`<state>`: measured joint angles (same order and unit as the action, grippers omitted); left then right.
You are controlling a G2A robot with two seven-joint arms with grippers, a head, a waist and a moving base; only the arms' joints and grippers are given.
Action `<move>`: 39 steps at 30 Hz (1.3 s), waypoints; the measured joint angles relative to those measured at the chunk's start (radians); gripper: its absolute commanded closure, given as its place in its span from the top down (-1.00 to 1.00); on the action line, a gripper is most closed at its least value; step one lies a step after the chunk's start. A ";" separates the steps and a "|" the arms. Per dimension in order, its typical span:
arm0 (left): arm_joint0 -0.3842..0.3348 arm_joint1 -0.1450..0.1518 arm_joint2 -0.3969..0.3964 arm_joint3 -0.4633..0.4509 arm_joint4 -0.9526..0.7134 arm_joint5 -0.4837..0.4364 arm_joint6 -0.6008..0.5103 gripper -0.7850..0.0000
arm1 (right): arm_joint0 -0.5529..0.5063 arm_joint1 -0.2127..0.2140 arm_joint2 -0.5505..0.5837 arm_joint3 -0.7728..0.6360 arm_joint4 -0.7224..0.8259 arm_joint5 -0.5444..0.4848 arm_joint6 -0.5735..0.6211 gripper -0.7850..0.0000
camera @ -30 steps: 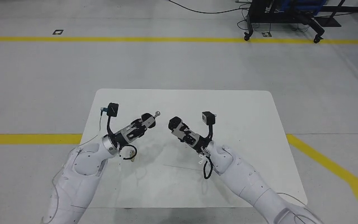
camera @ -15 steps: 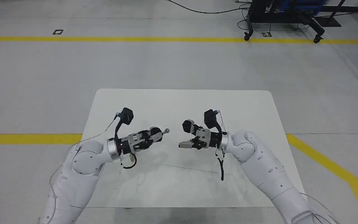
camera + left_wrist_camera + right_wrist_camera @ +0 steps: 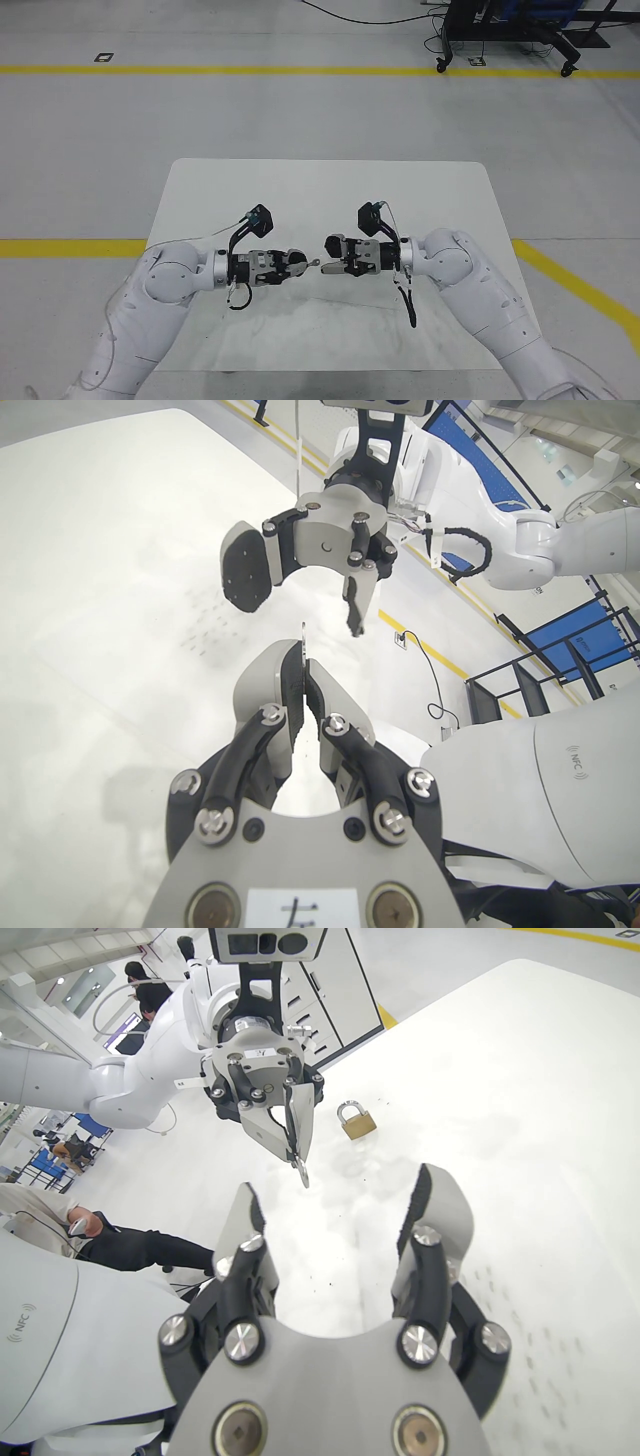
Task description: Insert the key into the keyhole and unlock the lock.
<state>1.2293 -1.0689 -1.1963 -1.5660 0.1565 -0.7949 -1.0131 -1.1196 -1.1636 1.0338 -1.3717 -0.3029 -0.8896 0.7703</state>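
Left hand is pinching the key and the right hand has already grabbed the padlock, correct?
Not quite. The left hand does pinch the key, but the right hand is open and empty; the right wrist view shows the padlock lying on the table.

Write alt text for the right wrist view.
The open right pincer faces the left pincer, which is shut on a small key. A brass padlock lies on the white table, apart from both.

**Markings in view**

A white label (image 3: 302, 909) bearing a single handwritten character sits on the housing of the left gripper (image 3: 305, 665), behind its fingers. Print on the blue panels (image 3: 582, 642) beyond the table is too small to read.
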 measured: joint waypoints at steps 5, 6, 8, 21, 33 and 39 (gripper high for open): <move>-0.016 0.003 0.024 0.010 0.014 0.001 0.002 -1.00 | 0.010 0.002 -0.016 -0.002 0.005 -0.002 -0.001 -0.04; -0.018 0.003 0.027 0.012 0.016 0.002 0.004 -1.00 | 0.010 0.003 -0.018 -0.002 0.005 -0.003 -0.002 -0.06; -0.023 0.005 0.033 0.016 0.020 0.003 0.010 -1.00 | 0.011 0.004 -0.021 -0.004 0.002 -0.003 -0.006 -0.11; -0.035 0.016 0.054 0.025 0.024 0.003 0.037 -1.00 | 0.025 0.007 -0.060 -0.002 0.001 0.002 -0.027 -0.75; -0.039 0.027 0.064 0.025 0.012 0.009 0.064 1.00 | 0.038 0.012 -0.083 0.005 0.013 -0.001 -0.037 -1.00; -0.041 0.030 0.055 0.026 0.014 0.006 0.107 1.00 | 0.036 0.019 -0.077 0.006 0.024 -0.015 -0.051 -1.00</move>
<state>1.1887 -1.0393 -1.1408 -1.5400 0.1703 -0.7884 -0.9066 -1.0831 -1.1449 0.9569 -1.3662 -0.2794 -0.9046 0.7190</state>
